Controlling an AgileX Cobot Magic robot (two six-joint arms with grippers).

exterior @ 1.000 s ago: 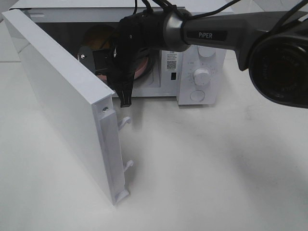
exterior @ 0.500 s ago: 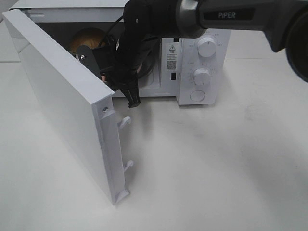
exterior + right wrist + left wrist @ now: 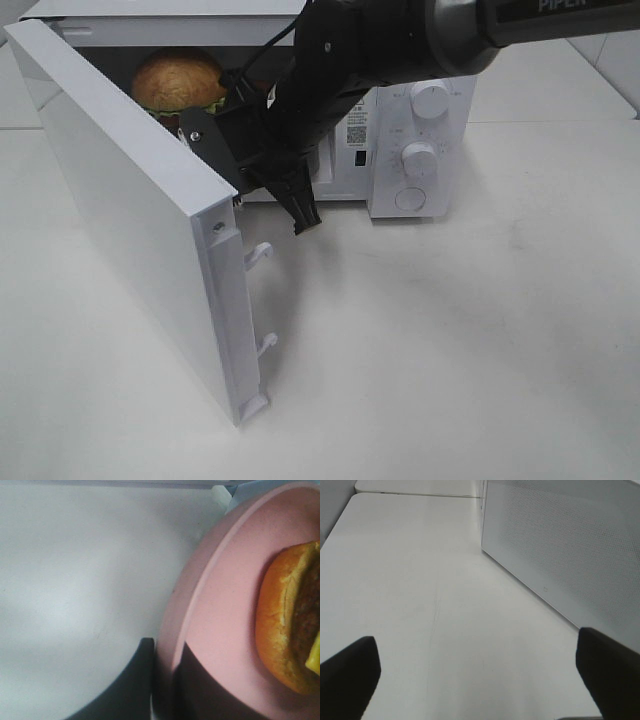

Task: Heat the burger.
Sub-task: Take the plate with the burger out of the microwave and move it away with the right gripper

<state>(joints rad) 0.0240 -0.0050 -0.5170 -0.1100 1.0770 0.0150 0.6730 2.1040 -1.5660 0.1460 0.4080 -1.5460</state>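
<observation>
The burger (image 3: 180, 80), with its shiny brown bun and green lettuce edge, is inside the open white microwave (image 3: 400, 200), at the left of the cavity just behind the door's top edge. In the right wrist view the burger (image 3: 287, 620) lies on a pink plate (image 3: 225, 605). My right gripper (image 3: 167, 680) is shut on the plate's rim, one dark finger (image 3: 132, 685) on each face. From above, my right gripper (image 3: 200, 130) reaches into the cavity from the right. My left gripper (image 3: 480, 680) is open over bare table.
The microwave door (image 3: 130, 220) stands open, swung out toward the front left, its latch hooks (image 3: 260, 255) facing right. Two knobs (image 3: 420, 158) and a button sit on the panel at the right. The microwave's perforated door is beside my left gripper.
My right arm has swung and lifted at the microwave's mouth. The burger has shifted left in the cavity and now shows plainly above the door edge.
</observation>
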